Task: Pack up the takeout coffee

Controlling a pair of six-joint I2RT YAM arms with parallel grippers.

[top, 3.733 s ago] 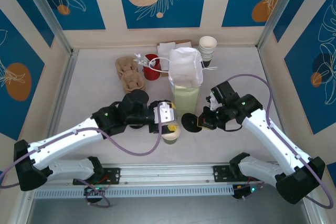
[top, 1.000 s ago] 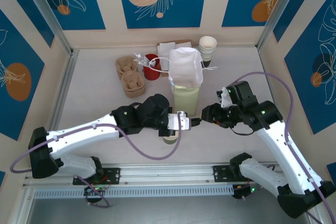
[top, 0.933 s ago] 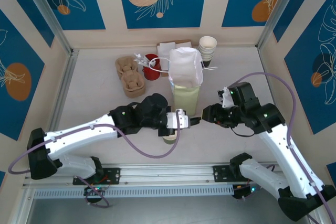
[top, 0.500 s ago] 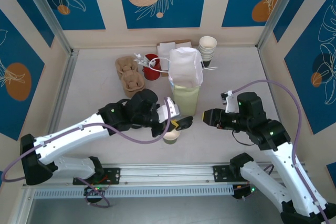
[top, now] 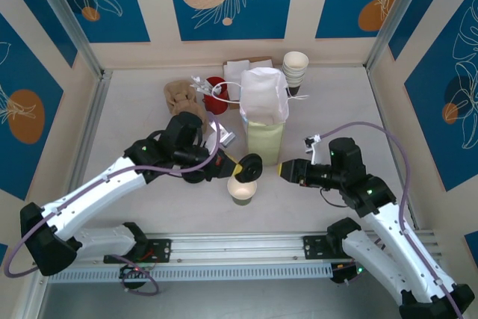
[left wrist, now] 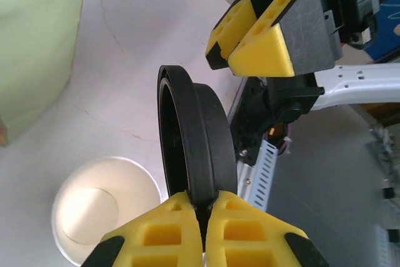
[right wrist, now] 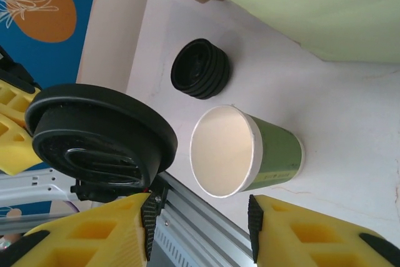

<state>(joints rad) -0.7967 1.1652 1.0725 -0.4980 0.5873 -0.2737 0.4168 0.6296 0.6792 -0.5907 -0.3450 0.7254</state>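
The coffee cup point(top: 242, 190) stands upright on the surface point(top: 134, 132), near the front and between the two arms. Its mouth is uncovered, showing a cream inside, and the right wrist view shows its olive-green side point(right wrist: 275, 154). Its black lid point(top: 250, 166) is off the cup. The left gripper point(top: 237, 169) holds it on edge just above the cup's far rim, clear of the cup. The left wrist view shows that gripper point(left wrist: 201, 207) clamped on the lid's rim point(left wrist: 200, 148).

The right gripper point(top: 284, 172) hangs just to the right of the cup and points toward it. Its yellow pads are apart with nothing between them point(right wrist: 200, 223).

A pale green bag point(top: 265, 142) with a white top stands just behind the cup. A low stack of black lids point(right wrist: 201, 68) sits on the surface to the left of the cup. Cream cups point(top: 296, 69) are stacked near the back wall.
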